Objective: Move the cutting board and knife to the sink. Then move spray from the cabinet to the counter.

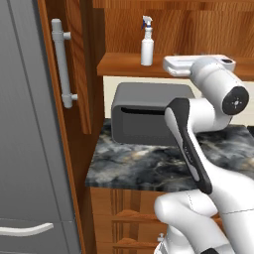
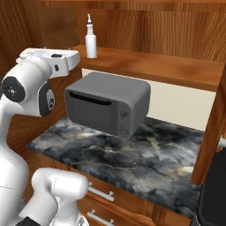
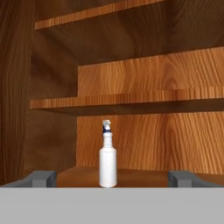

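The spray [image 3: 107, 162], a white bottle with a blue-and-white nozzle, stands upright on the cabinet shelf [image 1: 119, 65]. From the hand view it lies straight ahead, centred between the two fingertips [image 3: 41, 178] but still farther in. My gripper [image 3: 112, 179] is open and holds nothing. In the left base view the white hand [image 1: 196, 64] hovers at the shelf's front edge, right of the spray [image 1: 147, 45]. The right base view has the spray [image 2: 91, 42] just beyond the hand [image 2: 53, 59]. Below lies the marble counter [image 1: 149, 166]. The cutting board, knife and sink are out of view.
A grey toaster oven [image 2: 108, 103] sits on the counter [image 2: 145, 159] under the shelf. The cabinet door [image 1: 74, 59] with its grey bar handle [image 1: 63, 64] stands open at the left, beside the grey fridge [image 1: 30, 129]. More shelves [image 3: 127, 99] rise above the spray.
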Robot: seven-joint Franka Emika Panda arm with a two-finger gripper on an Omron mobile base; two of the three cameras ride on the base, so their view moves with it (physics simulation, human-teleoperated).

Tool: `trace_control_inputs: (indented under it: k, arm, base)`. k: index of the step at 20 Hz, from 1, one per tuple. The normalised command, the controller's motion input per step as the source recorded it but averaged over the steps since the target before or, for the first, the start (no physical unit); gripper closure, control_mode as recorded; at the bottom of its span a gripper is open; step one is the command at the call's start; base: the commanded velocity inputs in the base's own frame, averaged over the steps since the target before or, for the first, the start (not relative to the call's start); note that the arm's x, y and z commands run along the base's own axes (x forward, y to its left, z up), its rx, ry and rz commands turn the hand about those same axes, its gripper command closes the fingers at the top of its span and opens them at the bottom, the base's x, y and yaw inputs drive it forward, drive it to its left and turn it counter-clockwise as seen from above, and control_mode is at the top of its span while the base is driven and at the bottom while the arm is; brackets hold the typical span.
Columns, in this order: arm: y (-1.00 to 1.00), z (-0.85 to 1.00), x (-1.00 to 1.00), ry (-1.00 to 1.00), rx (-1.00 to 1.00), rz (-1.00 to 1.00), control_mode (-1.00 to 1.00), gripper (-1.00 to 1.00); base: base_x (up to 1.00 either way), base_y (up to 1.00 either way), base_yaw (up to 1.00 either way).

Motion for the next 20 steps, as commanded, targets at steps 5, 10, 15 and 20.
trace_control_inputs:
  k: [5,10,15,20]
  arm:
    - [0.0,0.16,0.21,0.12,0.0,0.0,-1.0,-1.0]
    - [0.0,0.15,0.19,0.12,0.0,0.0,-1.0,-1.0]
    - [0.0,0.03,0.17,0.04,0.0,0.0,-1.0,-1.0]
    - [0.0,0.0,0.16,0.0,0.0,0.0,-1.0,-1.0]
  base:
    - [0.0,0.0,0.0]
    - [0.0,0.0,0.0]
    - [0.0,0.0,0.0]
    - [0.0,0.0,0.0]
